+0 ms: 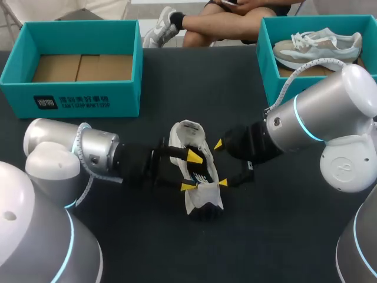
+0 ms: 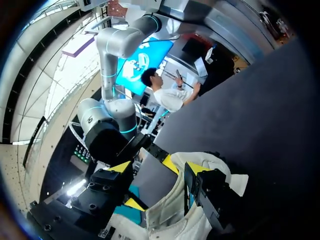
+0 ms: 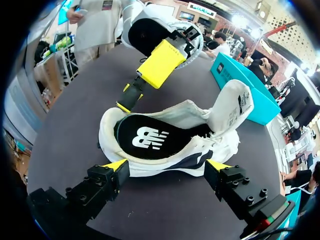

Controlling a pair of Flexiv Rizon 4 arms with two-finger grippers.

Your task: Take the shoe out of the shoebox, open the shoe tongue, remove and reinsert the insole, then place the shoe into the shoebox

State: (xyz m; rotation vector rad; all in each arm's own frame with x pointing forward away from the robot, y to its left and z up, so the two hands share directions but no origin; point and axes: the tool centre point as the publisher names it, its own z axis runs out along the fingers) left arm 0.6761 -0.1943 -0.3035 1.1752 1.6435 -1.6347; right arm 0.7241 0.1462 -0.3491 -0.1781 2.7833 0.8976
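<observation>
A white shoe (image 1: 192, 171) lies on the dark table at the centre, its tongue (image 3: 232, 107) folded up and back. The black insole (image 3: 145, 137) with a white logo lies inside it. My left gripper (image 1: 191, 171) comes in from the left and is open, its yellow tips over the shoe's mouth. In the left wrist view the shoe's white collar (image 2: 175, 200) lies between the spread fingers of the left gripper (image 2: 159, 167). My right gripper (image 1: 220, 164) stands open along the shoe's right side. In its own view the right gripper (image 3: 166, 165) has one tip near each end of the sole.
A teal shoebox (image 1: 70, 94) with a bare cardboard floor stands at the back left. A second teal box (image 1: 268, 65) at the back right holds another pale shoe (image 1: 318, 47). Dark table surface lies open in front of the shoe.
</observation>
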